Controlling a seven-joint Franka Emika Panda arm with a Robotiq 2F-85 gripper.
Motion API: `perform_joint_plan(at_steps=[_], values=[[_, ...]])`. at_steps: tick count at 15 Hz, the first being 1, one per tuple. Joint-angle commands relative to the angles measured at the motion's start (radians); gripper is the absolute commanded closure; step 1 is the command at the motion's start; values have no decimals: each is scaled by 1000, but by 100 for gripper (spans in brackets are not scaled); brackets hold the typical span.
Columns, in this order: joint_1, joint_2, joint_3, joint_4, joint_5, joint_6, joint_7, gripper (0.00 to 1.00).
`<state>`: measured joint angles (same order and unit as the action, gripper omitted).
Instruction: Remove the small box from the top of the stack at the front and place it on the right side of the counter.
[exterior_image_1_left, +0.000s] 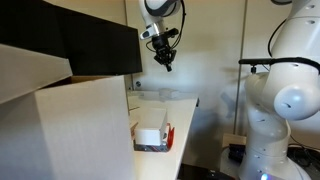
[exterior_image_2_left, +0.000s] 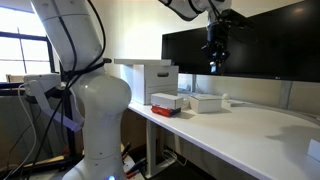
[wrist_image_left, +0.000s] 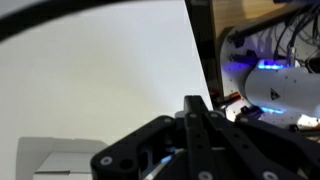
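The small box (exterior_image_2_left: 205, 102), a plain flat white carton, lies by itself on the counter (exterior_image_2_left: 250, 135), apart from the stack. The stack (exterior_image_2_left: 166, 102) is a white box over a clear red-edged pack; it also shows in an exterior view (exterior_image_1_left: 152, 137). My gripper (exterior_image_2_left: 213, 64) hangs high above the counter, touching nothing; it also shows in an exterior view (exterior_image_1_left: 166, 62). In the wrist view its fingers (wrist_image_left: 196, 108) are pressed together with nothing between them. A white carton (wrist_image_left: 55, 158) shows at that view's lower left; I cannot tell which one.
A huge white carton (exterior_image_1_left: 70, 125) stands on the counter beside the stack, its flap open. A dark monitor (exterior_image_2_left: 260, 50) runs along the wall behind the counter. The robot's white base (exterior_image_2_left: 90, 166) stands beside the counter's end.
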<state>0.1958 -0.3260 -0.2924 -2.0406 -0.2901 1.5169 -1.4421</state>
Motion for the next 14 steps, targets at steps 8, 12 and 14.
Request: perform_joint_plan(at_steps=[8, 12, 14], values=[[-114, 9, 131, 3, 514, -218, 121, 100], [-126, 0, 166, -2, 503, -179, 156, 67], [-131, -12, 182, -3, 478, -143, 176, 54]])
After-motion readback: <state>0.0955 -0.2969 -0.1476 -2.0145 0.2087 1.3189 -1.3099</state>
